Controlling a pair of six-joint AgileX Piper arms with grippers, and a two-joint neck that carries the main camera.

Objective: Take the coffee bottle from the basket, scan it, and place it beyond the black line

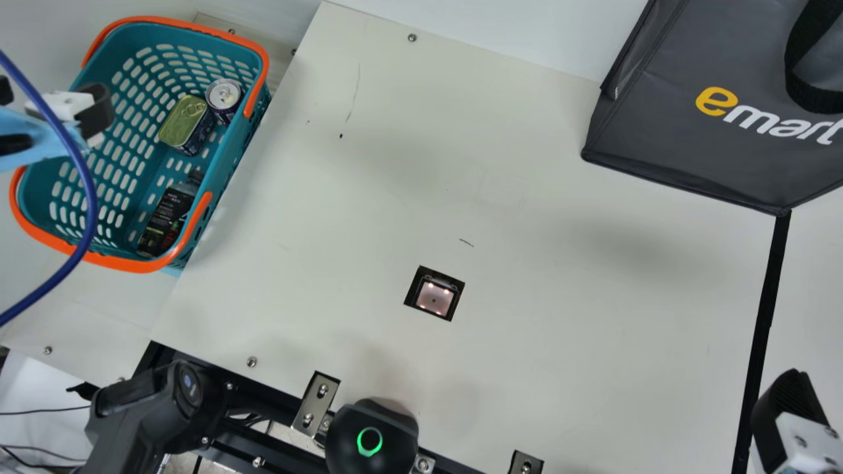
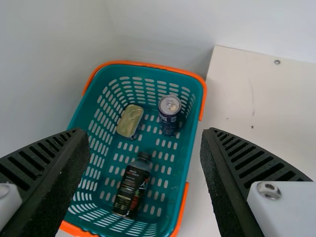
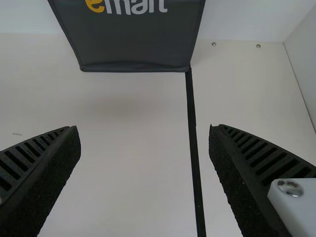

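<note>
"Three things sit in the basket (image 1: 141,266), then?"

"Yes: the coffee bottle (image 2: 131,186) lies on its side on the basket floor, with a can (image 1: 224,96) standing upright and a flat tin (image 1: 182,122) near it."

"And the left gripper (image 1: 97,110)?"

"Above the basket, its jaws spread wide and released."

"What of the right gripper (image 1: 788,411)?"

"Jaws parted and released as well, out by the black line (image 1: 769,296). That line runs across the surface (image 1: 316,263) from a corner of the dark bag (image 1: 658,131)."

"Where's the scanner (image 1: 435,297)?"

"Set into the surface between basket and line, its little lights glowing."
</note>
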